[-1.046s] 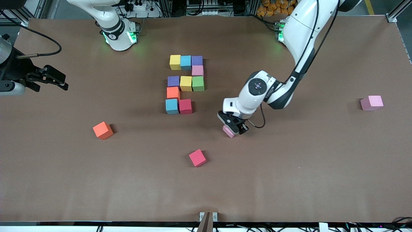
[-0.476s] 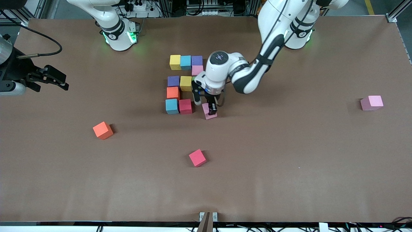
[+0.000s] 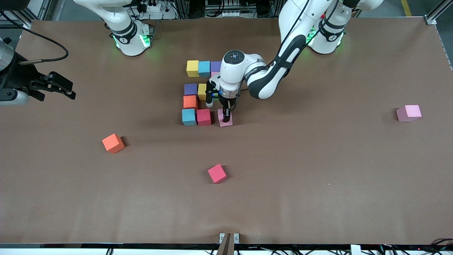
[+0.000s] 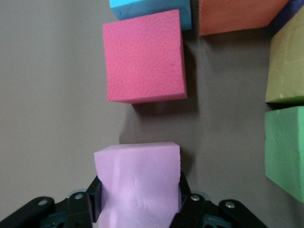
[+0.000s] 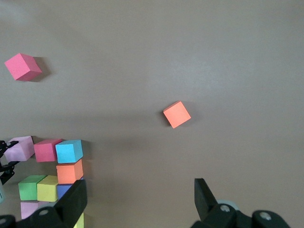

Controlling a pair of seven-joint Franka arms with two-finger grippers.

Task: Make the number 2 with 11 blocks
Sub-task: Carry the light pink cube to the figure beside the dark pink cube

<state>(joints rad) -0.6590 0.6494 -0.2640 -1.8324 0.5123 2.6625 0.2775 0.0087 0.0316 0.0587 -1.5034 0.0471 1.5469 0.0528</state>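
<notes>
Blocks lay loose nearest the front camera: a red block point(image 3: 217, 173) and, toward the right arm's end, an orange block point(image 3: 113, 143). Farther from the camera, the left gripper point(image 3: 226, 117) pinched a pink block point(image 3: 225, 119) just beside the dark red block point(image 3: 204, 117), with a small gap between them. That was the last spot in the bottom row of the number 2 point(image 3: 203, 92), so this looked like the placing step for the eleventh block. Next, the pink block likely needed to slide snug against the dark red one before the fingers let go. The right gripper point(image 5: 141, 199) waited over the right arm's end of the table, its fingers spread wide.
</notes>
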